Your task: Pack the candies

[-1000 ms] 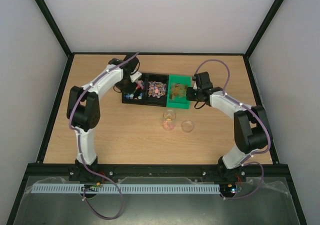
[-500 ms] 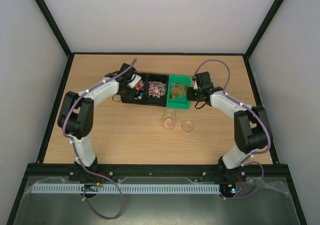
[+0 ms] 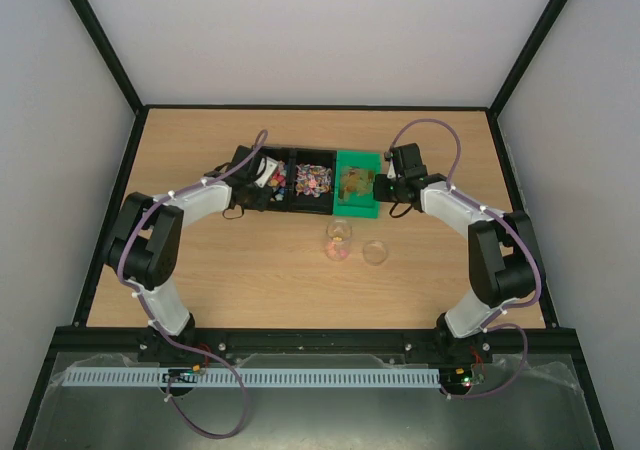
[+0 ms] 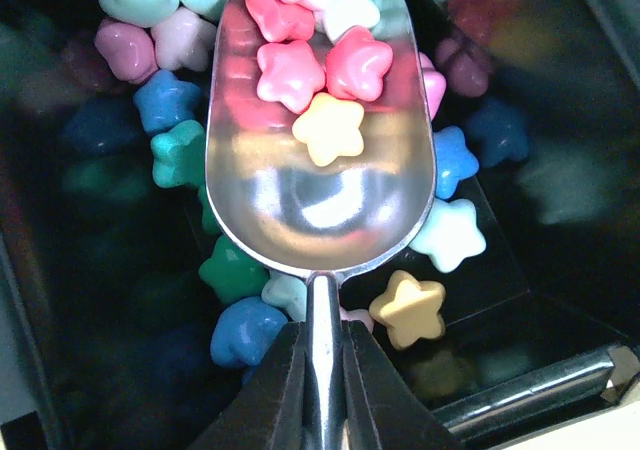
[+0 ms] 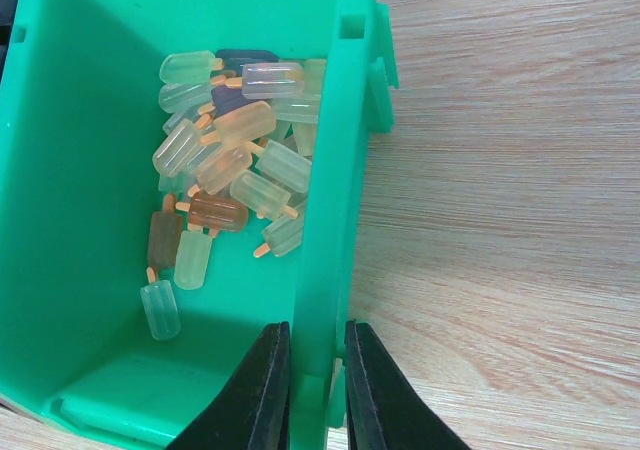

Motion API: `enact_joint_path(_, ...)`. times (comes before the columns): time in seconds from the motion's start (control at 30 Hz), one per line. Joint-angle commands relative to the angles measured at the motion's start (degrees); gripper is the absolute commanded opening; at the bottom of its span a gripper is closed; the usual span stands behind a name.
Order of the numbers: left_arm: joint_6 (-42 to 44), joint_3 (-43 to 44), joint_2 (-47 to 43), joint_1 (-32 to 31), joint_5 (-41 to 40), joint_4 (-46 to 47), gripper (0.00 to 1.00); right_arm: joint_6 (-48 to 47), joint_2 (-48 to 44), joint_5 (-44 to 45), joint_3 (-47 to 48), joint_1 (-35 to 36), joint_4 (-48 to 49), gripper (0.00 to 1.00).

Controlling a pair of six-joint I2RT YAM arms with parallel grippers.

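Note:
My left gripper [image 4: 322,332] is shut on the handle of a metal scoop [image 4: 320,180]. The scoop lies in the left black bin [image 3: 262,184], among star-shaped candies [image 4: 165,100] in blue, green, pink and yellow. Several pink, white and yellow stars [image 4: 300,70] sit in the scoop's bowl. My right gripper [image 5: 317,335] is shut on the right wall of the green bin [image 5: 335,170], which holds popsicle-shaped candies [image 5: 225,170]. In the top view the left gripper [image 3: 260,177] is at the black bins' left end and the right gripper [image 3: 385,185] is beside the green bin [image 3: 357,205].
A second black bin [image 3: 313,179] with mixed candies sits between the left black bin and the green bin. A small clear cup [image 3: 339,238] with pink candies stands in front of the bins. A clear round lid [image 3: 375,252] lies to its right.
My left arm has dropped lower and swung left, bringing the scoop down into the left black bin. The right arm has not moved.

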Motion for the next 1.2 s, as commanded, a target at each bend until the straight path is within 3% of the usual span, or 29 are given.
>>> enact_joint_path(0.0,-0.8,-2.07,0.75,0.47,3.21,2.41,0.02,-1.12,0.41,-3.67,0.3,0.42,-3.6,0.01)
enact_joint_path(1.1,0.47,-18.4,-19.16,4.1,7.97,15.21,0.02,0.76,1.31,0.21,1.25,0.06,-3.94,0.01)
enact_joint_path(1.17,0.61,-19.41,-20.34,4.99,9.45,15.9,0.02,0.6,1.37,-0.17,1.3,0.06,-4.0,0.05)
